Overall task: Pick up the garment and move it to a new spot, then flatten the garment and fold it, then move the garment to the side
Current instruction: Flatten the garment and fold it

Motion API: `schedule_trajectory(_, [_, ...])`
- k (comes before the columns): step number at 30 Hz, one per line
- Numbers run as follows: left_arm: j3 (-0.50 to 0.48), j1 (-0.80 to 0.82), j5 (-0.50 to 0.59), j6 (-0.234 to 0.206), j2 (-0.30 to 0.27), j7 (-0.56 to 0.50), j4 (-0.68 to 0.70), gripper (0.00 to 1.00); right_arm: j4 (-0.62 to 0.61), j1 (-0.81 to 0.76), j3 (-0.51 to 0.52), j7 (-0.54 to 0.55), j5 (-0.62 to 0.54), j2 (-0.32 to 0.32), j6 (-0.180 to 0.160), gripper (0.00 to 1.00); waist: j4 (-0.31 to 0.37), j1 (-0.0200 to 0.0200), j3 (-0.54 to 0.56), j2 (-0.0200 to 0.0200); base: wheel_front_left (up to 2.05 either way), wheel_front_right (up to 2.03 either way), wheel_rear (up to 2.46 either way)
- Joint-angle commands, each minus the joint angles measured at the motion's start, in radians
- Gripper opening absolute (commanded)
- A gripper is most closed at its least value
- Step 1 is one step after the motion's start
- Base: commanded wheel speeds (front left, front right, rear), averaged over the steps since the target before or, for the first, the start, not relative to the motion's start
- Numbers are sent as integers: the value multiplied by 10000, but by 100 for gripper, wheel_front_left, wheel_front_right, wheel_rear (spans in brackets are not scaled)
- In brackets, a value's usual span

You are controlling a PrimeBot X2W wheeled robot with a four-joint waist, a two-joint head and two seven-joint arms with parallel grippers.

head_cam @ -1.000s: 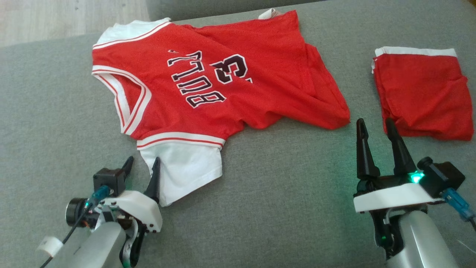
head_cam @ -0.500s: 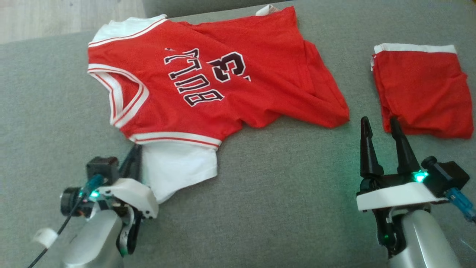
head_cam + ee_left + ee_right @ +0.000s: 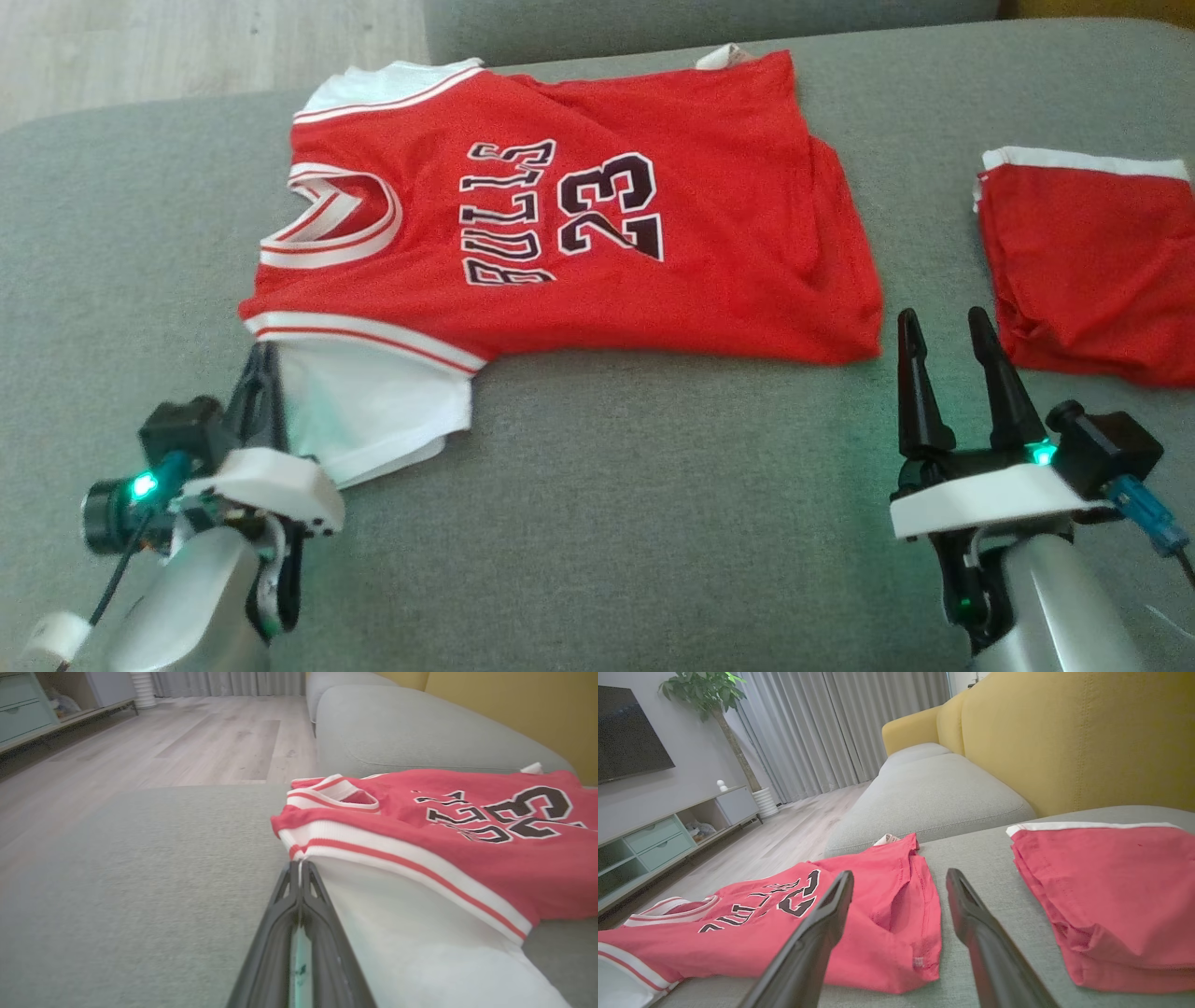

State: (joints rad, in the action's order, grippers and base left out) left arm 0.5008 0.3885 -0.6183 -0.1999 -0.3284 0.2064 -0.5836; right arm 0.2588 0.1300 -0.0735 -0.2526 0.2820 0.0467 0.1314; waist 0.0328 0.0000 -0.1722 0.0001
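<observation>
The garment (image 3: pixel 597 233) is a red jersey with "BULLS 23" on it and white sleeves, spread across the grey sofa cushion (image 3: pixel 653 504). My left gripper (image 3: pixel 261 359) is shut on the edge of its near white sleeve, just below the red-and-white trim. In the left wrist view the closed fingers (image 3: pixel 299 865) meet the garment (image 3: pixel 467 849) at that seam. My right gripper (image 3: pixel 943 322) stands open just off the jersey's right hem corner, holding nothing. In the right wrist view the right gripper (image 3: pixel 900 873) points at the garment (image 3: pixel 859 933) hem.
A folded red piece with a white band (image 3: pixel 1092 271) lies at the cushion's right, close beside the right gripper, and shows again (image 3: pixel 1106 886) in the right wrist view. Wooden floor (image 3: pixel 187 47) lies beyond the cushion's far left edge. A yellow sofa back (image 3: pixel 1064 742) rises behind.
My left gripper has shut on the white sleeve and drawn it leftward. The jersey has opened out flatter, with the full "23" now showing. The head view has shifted a little.
</observation>
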Motion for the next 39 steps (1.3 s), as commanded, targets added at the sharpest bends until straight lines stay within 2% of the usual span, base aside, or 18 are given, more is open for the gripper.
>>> schedule_trajectory(1, [-567,118,-146,-143,-468,164,231,0,-237,94,-258,-92,25,35,-7,100,-98,0,65,-1,0,0,0])
schedule_trajectory(3, [-649,15,-175,-189,-586,210,247,0,-119,98,-303,-92,-5,35,-7,100,-209,0,121,-1,0,0,0])
schedule_trajectory(4, [-605,-27,-174,-164,-609,146,225,3,-71,105,-312,-92,-14,35,-7,100,-243,0,133,-1,0,0,0])
schedule_trajectory(5, [-531,-70,-161,-139,-628,32,190,31,-16,119,-328,-92,-28,35,-7,100,-269,0,142,-1,0,0,0])
schedule_trajectory(6, [-461,-96,-133,-143,-637,-61,176,94,34,136,-340,-92,-41,35,-7,100,-297,0,146,-1,0,0,0])
schedule_trajectory(7, [-436,-101,-110,-184,-639,-88,181,100,86,158,-358,-92,-54,35,-7,100,-322,0,143,-1,0,0,0])
schedule_trajectory(14, [-385,-30,152,-443,-502,234,466,100,508,452,-433,-61,-59,35,-7,100,-545,0,101,-1,0,0,0])
schedule_trajectory(20, [-272,-113,404,-527,-145,450,1129,100,1331,1384,-358,591,17,35,-7,100,-874,0,-7,-1,0,0,0])
schedule_trajectory(29, [17,-98,613,-401,152,504,1384,100,3951,3344,-189,1798,858,35,-7,100,-1341,0,-315,-1,0,0,0])
schedule_trajectory(39, [72,-6,653,-312,260,526,1231,100,6176,4705,-838,1522,1760,35,-7,100,-1497,0,-525,-1,0,0,0])
